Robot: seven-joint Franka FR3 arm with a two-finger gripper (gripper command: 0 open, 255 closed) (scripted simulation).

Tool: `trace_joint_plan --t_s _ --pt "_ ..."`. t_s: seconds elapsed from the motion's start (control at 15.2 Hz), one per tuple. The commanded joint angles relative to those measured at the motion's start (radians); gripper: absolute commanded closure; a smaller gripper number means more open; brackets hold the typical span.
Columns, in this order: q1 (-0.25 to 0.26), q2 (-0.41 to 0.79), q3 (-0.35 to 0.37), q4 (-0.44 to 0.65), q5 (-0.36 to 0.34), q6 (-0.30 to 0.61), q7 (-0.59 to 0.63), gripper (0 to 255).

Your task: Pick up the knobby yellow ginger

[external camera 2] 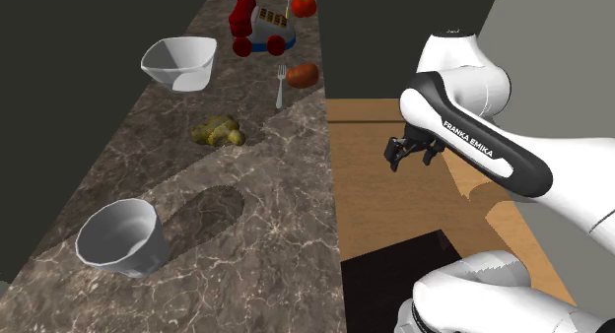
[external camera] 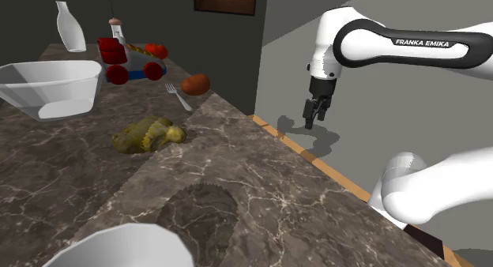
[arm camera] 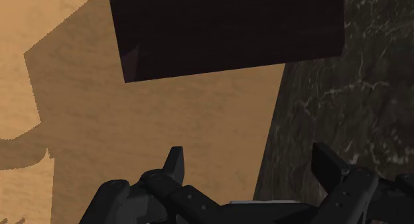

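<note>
"While your gripper (external camera: 314, 114) hangs out past the long edge of the counter (external camera: 237, 171), over the wooden floor (external camera 2: 375, 203), note its fingers — they stand wide apart with nothing between them. The wrist view confirms it: beyond the two tips you see floor, a strip of the dark marbled counter and the dark box of your stand (arm camera: 225, 30)."

"And the ginger?"

"You will find the ginger (external camera: 148, 134) lying on the counter, a knobby yellow-green lump, well apart from the gripper. In the shoulder view it sits to the gripper's left, near the middle of the counter. A large white bowl (external camera: 51, 88) stands beyond it toward that view's left. A fork (external camera: 178, 96) lies farther along the counter, with a reddish-orange round item (external camera: 195, 84) just beside it."

"What else is near it?"

"It lies apart from everything else on the counter. A second white bowl (external camera: 118, 246) stands at the near end, well apart from the ginger. At the far end you have a white bottle (external camera: 69, 27) and a cluster of red items (external camera: 118, 60) — I cannot tell what those are."
</note>
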Motion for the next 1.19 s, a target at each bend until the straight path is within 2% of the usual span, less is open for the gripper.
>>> trace_joint_plan --t_s 0.0,0.59,1.12 --pt "0.000 0.000 0.000 0.000 0.000 0.000 0.000 0" --pt "0.099 0.231 0.103 0.201 0.088 0.056 0.024 0" --pt "0.167 0.440 0.192 0.429 0.124 0.065 0.045 0"
